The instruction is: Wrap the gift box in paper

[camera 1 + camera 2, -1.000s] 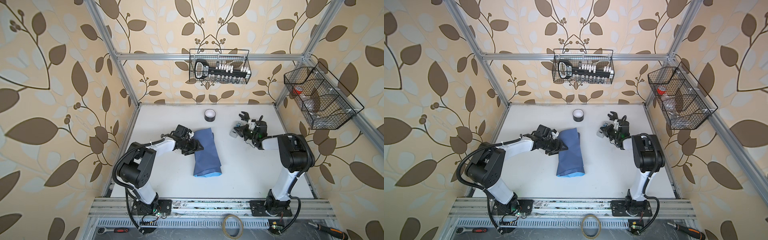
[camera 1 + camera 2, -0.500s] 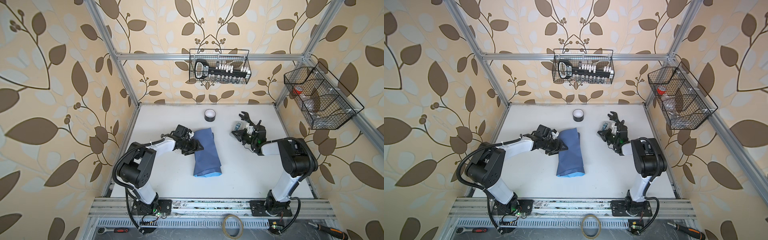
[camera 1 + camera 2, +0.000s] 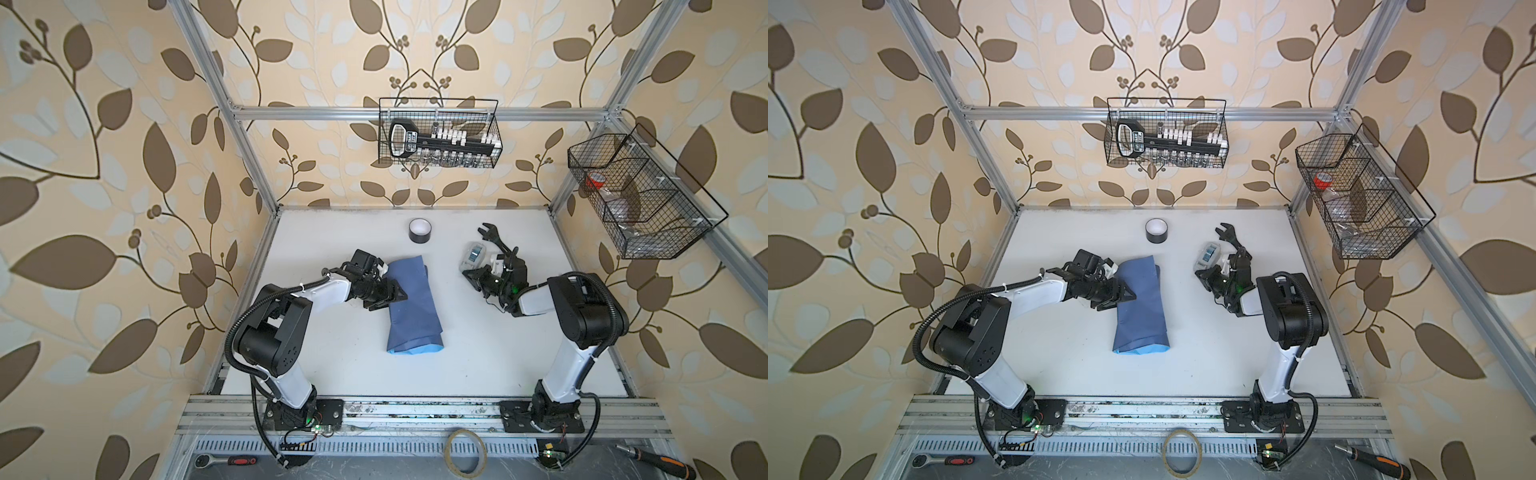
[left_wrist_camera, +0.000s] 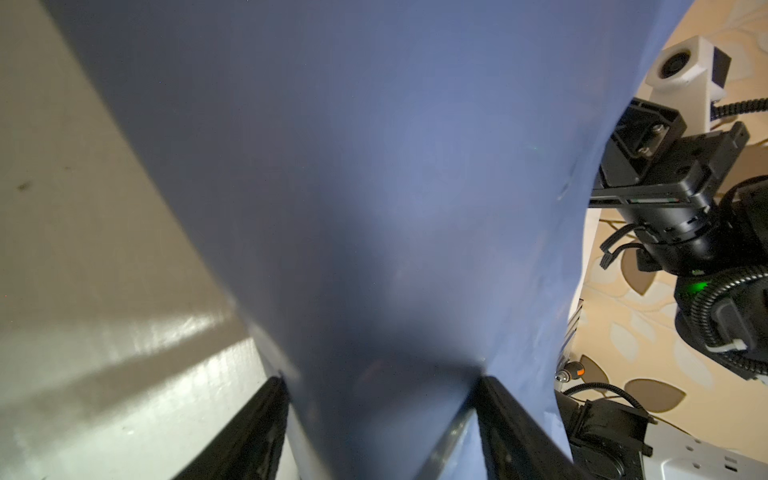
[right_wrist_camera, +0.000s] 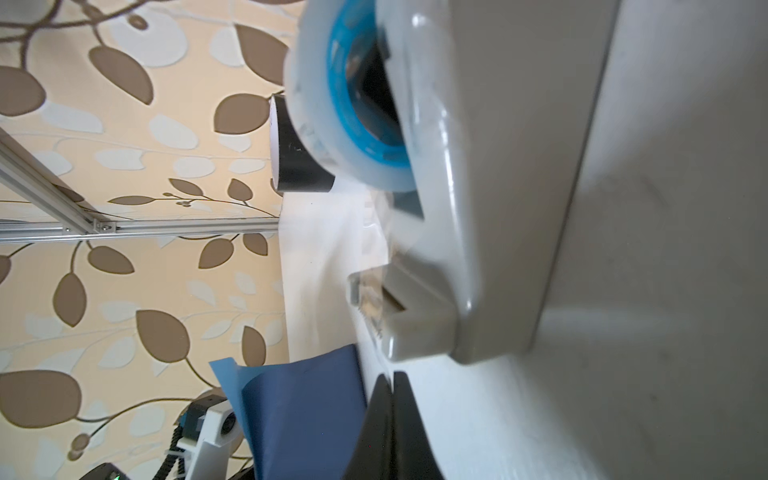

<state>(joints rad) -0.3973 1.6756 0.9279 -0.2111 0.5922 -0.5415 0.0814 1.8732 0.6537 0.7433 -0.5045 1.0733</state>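
The paper lies folded into a long slate-blue bundle mid-table, with a light blue edge showing at its near end. The gift box is hidden. My left gripper sits at the bundle's left edge. In the left wrist view its fingers press both sides of the paper, so my left gripper is shut on it. My right gripper is shut just in front of the tape dispenser's cutter, and nothing shows between its fingers. Past it the paper is visible.
A clear-grey tape dispenser with a blue-cored roll stands right of the bundle. A black tape roll sits at the back. A black wrench-shaped tool lies behind the dispenser. Wire baskets hang on the walls.
My right wrist has turned, and its gripper has shifted slightly toward the front, beside the dispenser's near end. The left arm and the paper bundle have not moved.
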